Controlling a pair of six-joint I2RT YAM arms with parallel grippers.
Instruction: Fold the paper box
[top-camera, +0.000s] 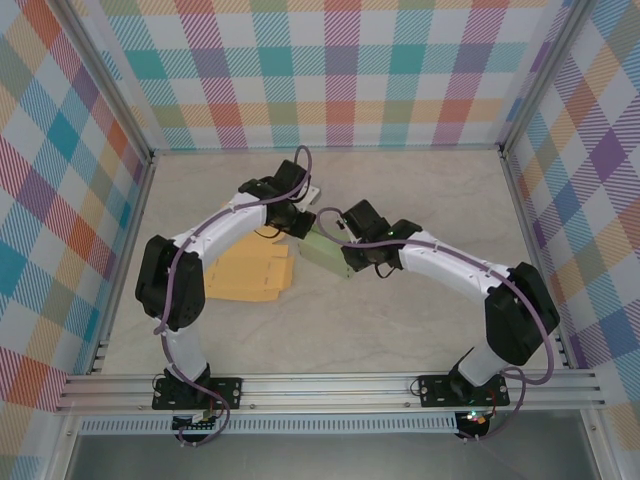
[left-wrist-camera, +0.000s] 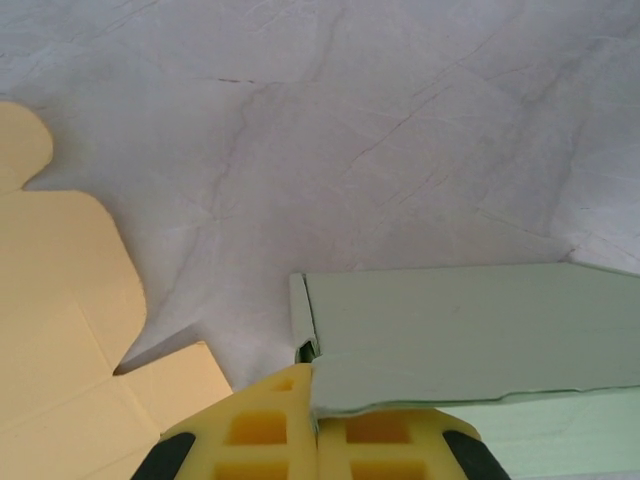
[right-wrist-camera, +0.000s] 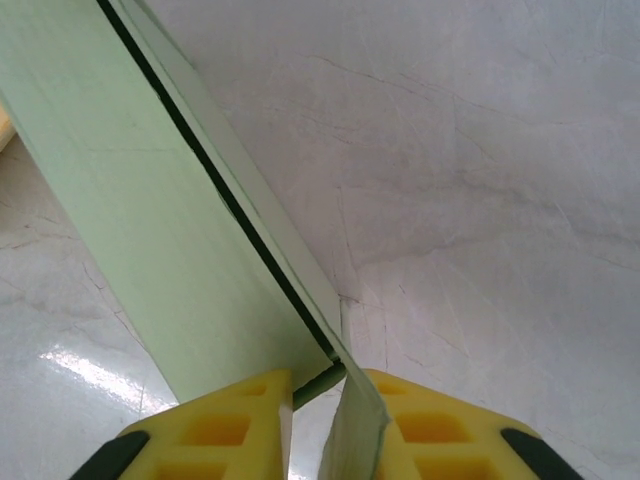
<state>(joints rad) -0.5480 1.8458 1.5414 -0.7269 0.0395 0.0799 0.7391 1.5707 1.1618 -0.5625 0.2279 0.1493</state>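
Observation:
The pale green paper box (top-camera: 322, 250) is held off the table between both arms at mid-table. My left gripper (top-camera: 300, 228) grips it from the far left. In the left wrist view its yellow fingers (left-wrist-camera: 260, 425) are pressed together on the edge of a green flap (left-wrist-camera: 470, 330), so the left gripper (left-wrist-camera: 317, 400) is shut on the box. My right gripper (top-camera: 347, 256) meets the box's near right end. In the right wrist view the box (right-wrist-camera: 130, 220) runs up to the left, and the right gripper (right-wrist-camera: 315, 425) stands slightly open. A thin green flap (right-wrist-camera: 355, 435) rests against its right finger (right-wrist-camera: 440, 435).
A stack of flat yellow box blanks (top-camera: 250, 272) lies on the table just left of the green box, also seen at the lower left as yellow card (left-wrist-camera: 60, 370). Metal frame rails and checkered walls enclose the pale marbled table (top-camera: 400, 320).

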